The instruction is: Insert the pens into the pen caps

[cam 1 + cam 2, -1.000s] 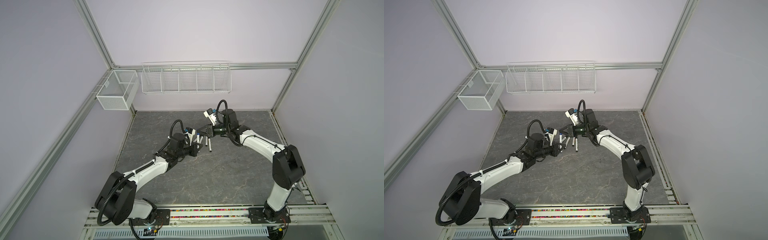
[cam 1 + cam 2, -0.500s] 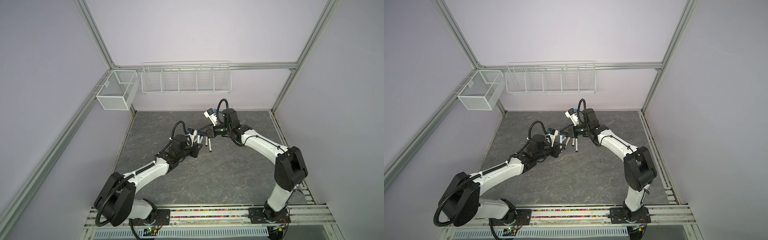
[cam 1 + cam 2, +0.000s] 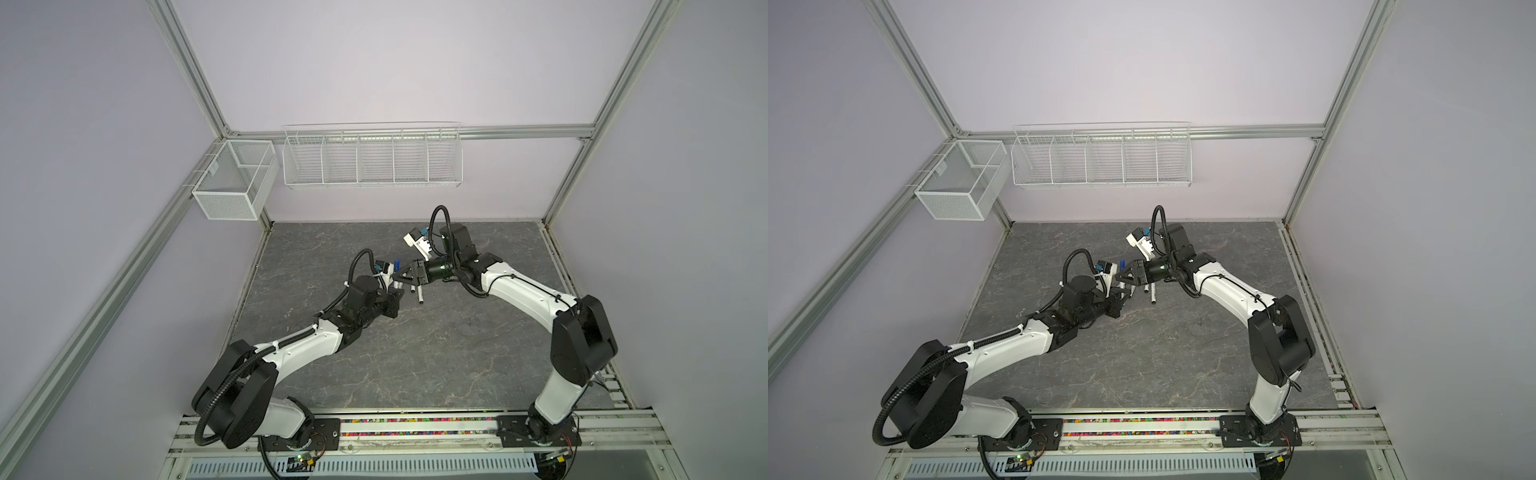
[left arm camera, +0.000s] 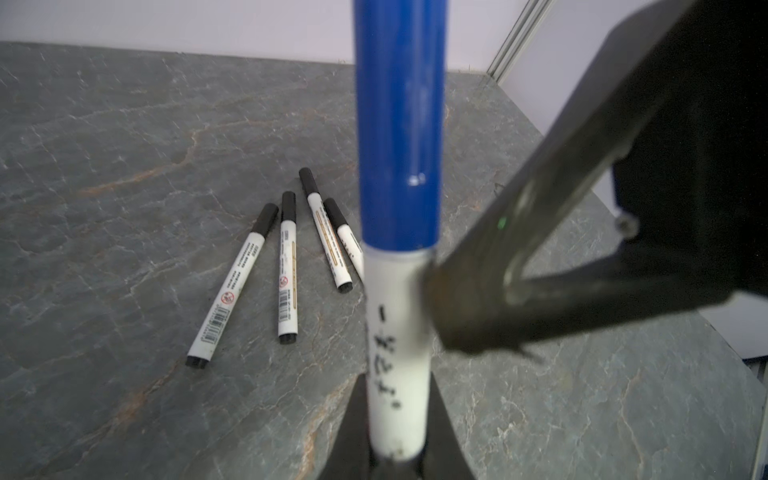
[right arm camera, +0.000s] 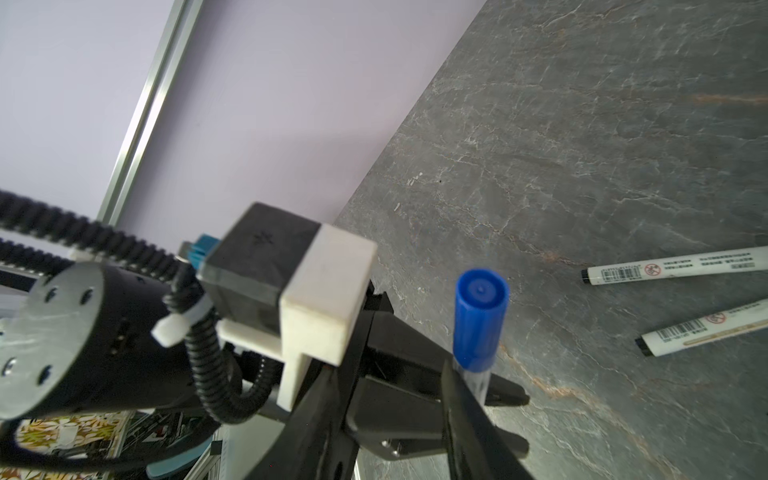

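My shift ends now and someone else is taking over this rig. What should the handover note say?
Grippers: the left gripper is shut on the white barrel of the blue pen, holding it upright. The right gripper is open close beside that pen, holding nothing.
Done: the blue cap is seated on the blue pen. The four black pens lie capped on the table.
Left: probably only setting the blue pen down; no loose caps are in view.
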Action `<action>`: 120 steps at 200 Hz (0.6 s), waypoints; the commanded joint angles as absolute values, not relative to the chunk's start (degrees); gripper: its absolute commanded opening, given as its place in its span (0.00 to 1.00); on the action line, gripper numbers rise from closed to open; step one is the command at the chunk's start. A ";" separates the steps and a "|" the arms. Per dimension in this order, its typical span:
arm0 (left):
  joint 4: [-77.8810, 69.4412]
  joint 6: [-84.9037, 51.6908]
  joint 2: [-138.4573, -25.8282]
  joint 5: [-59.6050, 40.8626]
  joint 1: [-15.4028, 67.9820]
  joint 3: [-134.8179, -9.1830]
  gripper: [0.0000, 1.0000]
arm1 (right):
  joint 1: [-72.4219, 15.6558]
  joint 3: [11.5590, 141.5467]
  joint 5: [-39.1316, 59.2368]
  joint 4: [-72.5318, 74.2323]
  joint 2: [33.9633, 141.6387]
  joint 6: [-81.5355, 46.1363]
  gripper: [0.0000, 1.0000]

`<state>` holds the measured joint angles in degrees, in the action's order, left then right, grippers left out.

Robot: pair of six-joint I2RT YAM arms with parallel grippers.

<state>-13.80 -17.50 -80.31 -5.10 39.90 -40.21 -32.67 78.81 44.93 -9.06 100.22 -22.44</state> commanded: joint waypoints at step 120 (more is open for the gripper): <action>-15.65 -18.08 -80.82 -6.27 41.65 -38.92 0.00 | -31.19 83.23 38.41 -8.68 102.27 -23.64 0.40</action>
